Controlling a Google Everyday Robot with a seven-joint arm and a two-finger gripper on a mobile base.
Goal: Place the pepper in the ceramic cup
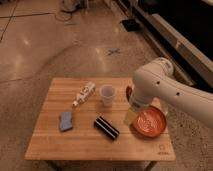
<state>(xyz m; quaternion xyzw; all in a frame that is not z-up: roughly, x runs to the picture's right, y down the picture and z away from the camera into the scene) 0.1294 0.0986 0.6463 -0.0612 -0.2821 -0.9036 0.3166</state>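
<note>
Wooden table [45,142], viewed from its near edge. Nearest us, at 6 o'clock from the table's centre, lay a black oblong object [106,127]. A small printed mark [161,148] at the 4 o'clock corner was too small to read. At 8 o'clock lay a blue sponge [66,121]. At 4 o'clock stood the round orange-red dish [150,122], in which we saw only pale swirls.

The gripper [130,116] hung at the dish's 9 o'clock rim, under the white arm [165,87]; we could not tell whether it held anything.

Farther back, at 12 o'clock, the ceramic cup [106,95] stood upright, its contents not discernible. At the cup's 3 o'clock a dark-red sliver, apparently the pepper [128,92], showed at the arm's edge, outside the cup. At 11 o'clock a white bottle [84,93] lay on its side, its dark label unreadable. Beyond, the floor bore a cross mark [114,51].
</note>
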